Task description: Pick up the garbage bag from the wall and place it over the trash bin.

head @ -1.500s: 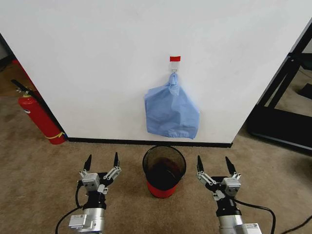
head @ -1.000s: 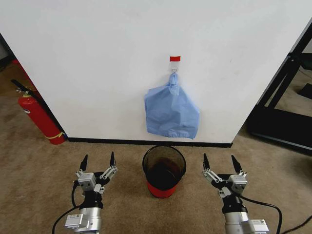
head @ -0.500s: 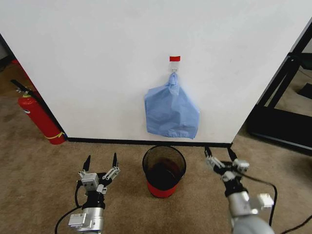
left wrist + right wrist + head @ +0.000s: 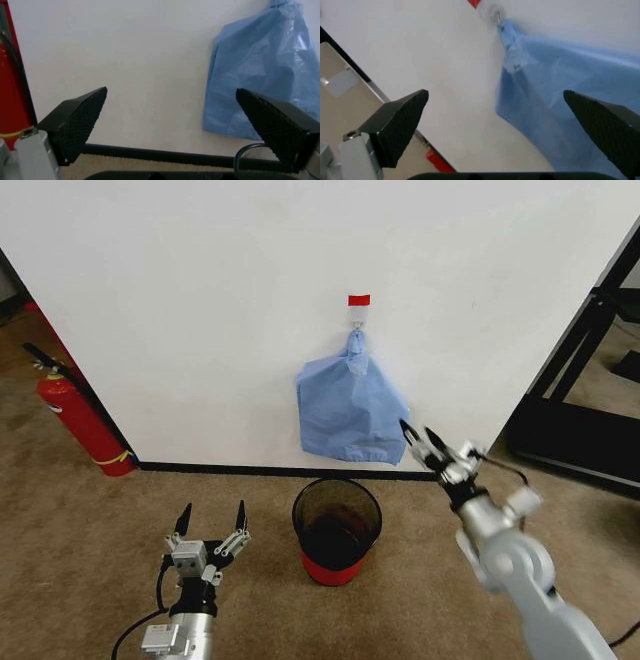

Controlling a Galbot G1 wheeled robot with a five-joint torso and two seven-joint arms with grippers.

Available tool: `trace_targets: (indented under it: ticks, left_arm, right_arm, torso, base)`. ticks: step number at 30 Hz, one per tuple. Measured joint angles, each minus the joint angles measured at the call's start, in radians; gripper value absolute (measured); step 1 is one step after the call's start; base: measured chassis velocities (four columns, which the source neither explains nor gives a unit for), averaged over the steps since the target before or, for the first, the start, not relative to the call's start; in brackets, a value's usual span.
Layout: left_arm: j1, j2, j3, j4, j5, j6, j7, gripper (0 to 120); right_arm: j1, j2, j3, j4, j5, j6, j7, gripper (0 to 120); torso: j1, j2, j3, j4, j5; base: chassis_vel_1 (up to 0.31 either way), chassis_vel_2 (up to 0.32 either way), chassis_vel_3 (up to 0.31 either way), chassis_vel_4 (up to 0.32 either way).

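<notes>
the right gripper [image 4: 422, 443], fingers spread open, has been raised from beside the round black wire-mesh trash bin [image 4: 337, 528] toward the crinkly light-blue plastic garbage bag [image 4: 351, 412], hung on the plain white wall [image 4: 200, 310], while the open left gripper [image 4: 211, 525] is kept low.

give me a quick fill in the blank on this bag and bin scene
1. The garbage bag hangs from a hook on the ____.
2. The trash bin stands on the carpet directly ____ the bag.
3. The ____ gripper is raised beside the bag; the left gripper stays low.

Missing words: wall; below; right
</notes>
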Motion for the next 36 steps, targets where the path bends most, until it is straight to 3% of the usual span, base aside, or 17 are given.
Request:
trace_targets:
  ticks: [9, 13, 17, 31, 36]
  left_arm:
    - [0.025, -0.024, -0.019, -0.009, 0.034, -0.007, -0.004, 100]
    - [0.028, -0.037, -0.022, -0.013, 0.037, -0.011, -0.006, 100]
    - [0.035, -0.052, -0.019, -0.016, 0.042, -0.017, -0.007, 100]
    - [0.026, -0.048, -0.02, -0.004, 0.037, -0.026, -0.01, 100]
    - [0.024, -0.044, -0.019, -0.004, 0.034, -0.028, -0.01, 100]
  right_arm:
    - [0.312, 0.057, -0.143, -0.323, 0.009, -0.012, -0.043, 100]
    - [0.375, 0.084, -0.159, -0.393, 0.006, -0.018, -0.054, 98]
    - [0.399, 0.103, -0.183, -0.404, 0.001, -0.02, -0.054, 90]
    - [0.421, 0.156, -0.174, -0.408, 0.02, -0.016, -0.014, 79]
    - [0.418, 0.159, -0.169, -0.405, 0.024, -0.016, -0.008, 57]
  torso:
    - [0.0, 0.0, 0.0, 0.0, 0.0]
    - [0.0, 0.0, 0.0, 0.0, 0.0]
    - [0.0, 0.0, 0.0, -0.0002, 0.0]
    - [0.0, 0.0, 0.0, -0.0002, 0.0001]
    - [0.0, 0.0, 0.0, -0.0002, 0.0002]
  base:
    - [0.0, 0.0, 0.0, 0.0]
    - [0.0, 0.0, 0.0, 0.0]
    - [0.0, 0.0, 0.0, 0.0]
    - [0.0, 0.0, 0.0, 0.0]
    - [0.0, 0.0, 0.0, 0.0]
